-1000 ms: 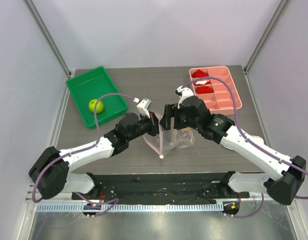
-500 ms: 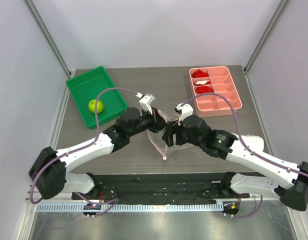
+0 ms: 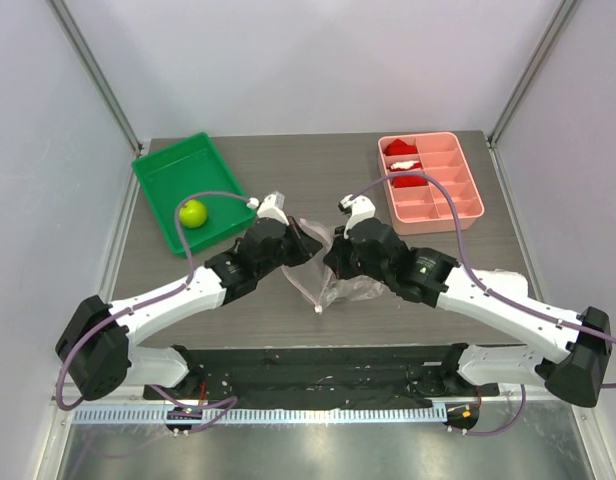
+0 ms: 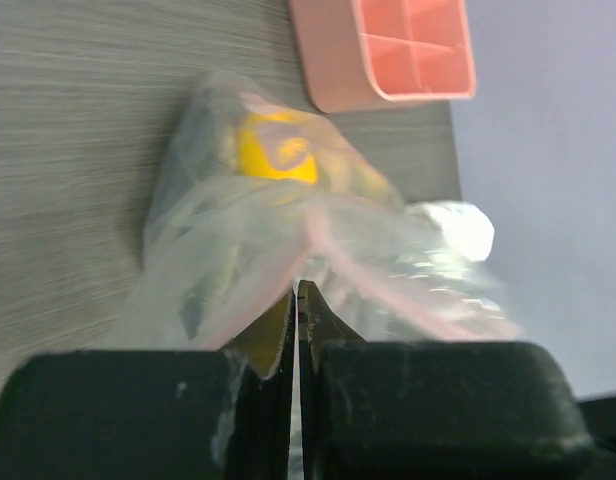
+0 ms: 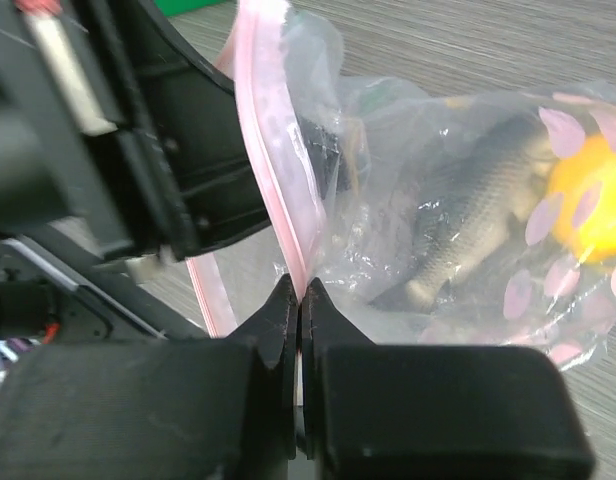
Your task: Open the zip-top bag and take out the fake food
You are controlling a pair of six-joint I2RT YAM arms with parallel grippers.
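Mid-table, the left gripper [image 4: 297,290] is shut at the bag's mouth and the right gripper [image 5: 299,290] clenches the bag's [image 5: 388,150] pink zip strip [image 5: 273,150], yellow fruit [image 4: 278,150] inside. The green fruit [image 3: 193,213] lies in the tray [image 3: 158,185]. Opening is in hand; next, the mouth likely needs pulling apart.

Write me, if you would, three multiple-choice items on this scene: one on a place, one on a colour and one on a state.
1. The lime green fruit lies: A in the green tray; B inside the zip-top bag; C out of view.
2. The round fruit in the bag is: A red; B blue; C yellow-orange.
3. The right gripper is: A wide open; B shut on the bag's pink zip strip; C shut on the green fruit.
Answers: 1 A, the top view shows it in the tray. 2 C, both wrist views show yellow-orange through the film. 3 B, its fingers pinch the strip in the right wrist view.
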